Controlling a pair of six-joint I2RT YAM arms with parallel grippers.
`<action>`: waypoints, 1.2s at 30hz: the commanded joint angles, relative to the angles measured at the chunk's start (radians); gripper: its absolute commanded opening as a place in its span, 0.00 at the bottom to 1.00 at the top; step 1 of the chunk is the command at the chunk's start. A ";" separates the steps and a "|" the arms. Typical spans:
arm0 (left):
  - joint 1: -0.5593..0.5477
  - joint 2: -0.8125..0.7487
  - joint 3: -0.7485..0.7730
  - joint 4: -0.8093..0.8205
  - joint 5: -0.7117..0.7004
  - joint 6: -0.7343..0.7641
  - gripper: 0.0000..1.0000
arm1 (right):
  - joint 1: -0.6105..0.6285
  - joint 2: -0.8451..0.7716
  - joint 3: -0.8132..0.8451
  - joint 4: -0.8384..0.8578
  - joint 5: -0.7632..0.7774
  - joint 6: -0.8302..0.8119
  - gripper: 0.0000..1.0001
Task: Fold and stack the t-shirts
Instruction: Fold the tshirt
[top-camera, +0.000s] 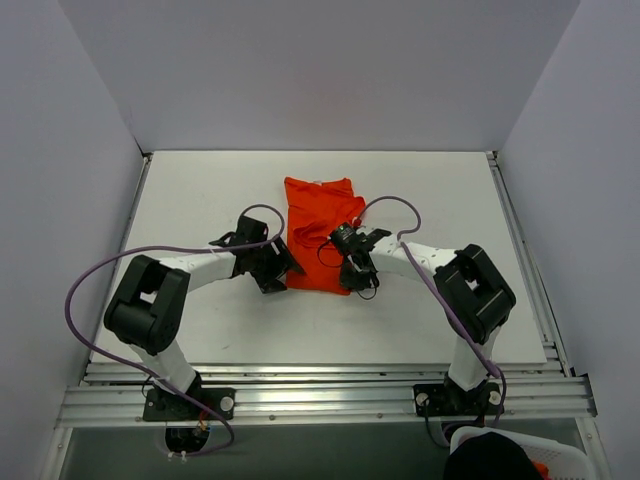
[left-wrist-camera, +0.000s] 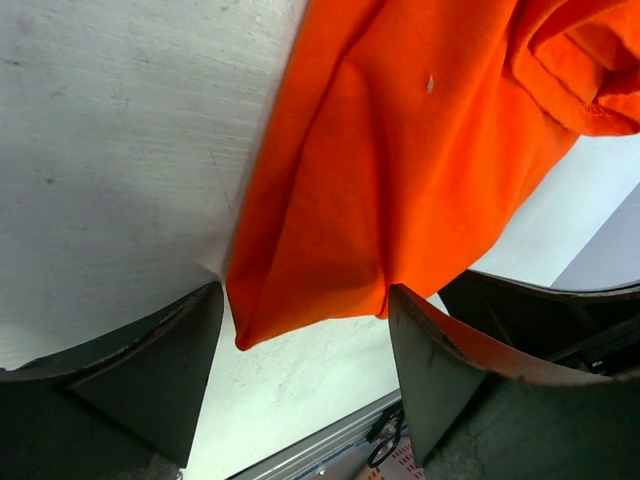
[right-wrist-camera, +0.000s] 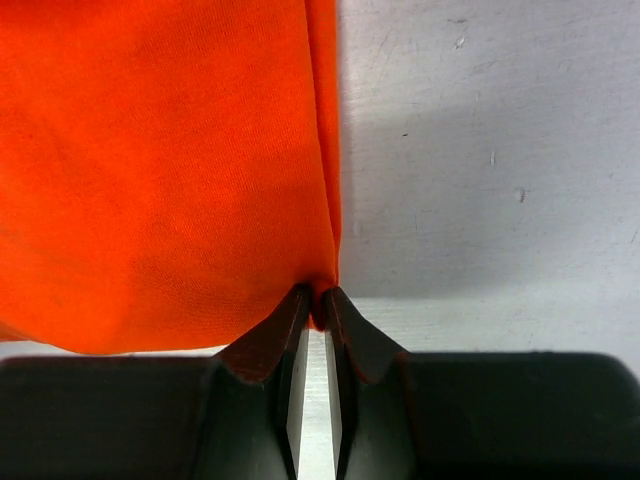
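Right gripper: the black two-finger right gripper (right-wrist-camera: 312, 300) is pressed together on the near right corner of the plain bright orange-red soft cloth t-shirt (right-wrist-camera: 150, 170). Only a thin fold of fabric is nipped at its very tips.
Left gripper: the black two-finger left gripper (left-wrist-camera: 305, 300) stands spread and holds nothing. The near left corner of the t-shirt lies between its fingers, just ahead of them.
T-shirt: it rests on the flat white table (top-camera: 200, 200) as a long narrow band running straight away from both tools, with its near hem at their fingertips and its collar end farthest from them.
Step in hand: probably taking both near corners so the hem can be carried forward over the far end.
Doing it well: the left tool should push a little deeper over its corner before pressing shut, so that it catches every layer. Both tools should then lift together, level and equally spread, to keep the hem taut and square.
Risk: the right tool's shallow bite may slip under tension. A lone layer caught on the left would let the band open up.
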 joint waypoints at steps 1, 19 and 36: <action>0.001 -0.001 -0.005 -0.006 -0.085 -0.003 0.76 | 0.006 0.009 -0.014 -0.031 0.017 0.007 0.08; 0.027 0.136 0.125 0.055 -0.064 0.052 0.43 | 0.007 0.034 -0.003 -0.060 0.021 -0.017 0.00; 0.008 -0.131 -0.017 -0.101 -0.041 0.086 0.02 | 0.041 -0.047 -0.011 -0.103 0.020 0.005 0.00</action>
